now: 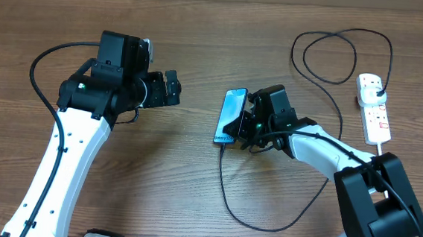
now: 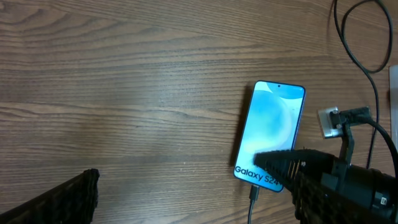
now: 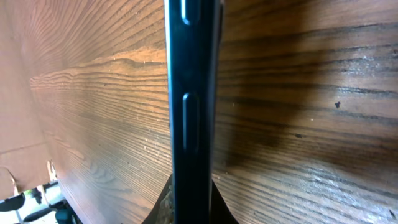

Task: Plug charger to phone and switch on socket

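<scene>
While the right wrist view gives only a dark edge up close, the overhead is clear. On the wooden table (image 1: 191, 199) the left gripper (image 1: 173, 88) hangs left of centre, fingers spread wide, holding nothing. The socket (image 1: 374, 107) lies near the right edge. The phone (image 1: 232, 114) is held tilted above mid-table, screen lit. The right gripper (image 1: 242, 127) holds it by its side edge, a finger on each face. The charger (image 1: 378, 89) loops from socket to phone's near end.

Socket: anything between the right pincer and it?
Yes: the charger's cable lies on the table across that path, between the right pincer by the phone and the socket. Nothing else visible stands there.
</scene>
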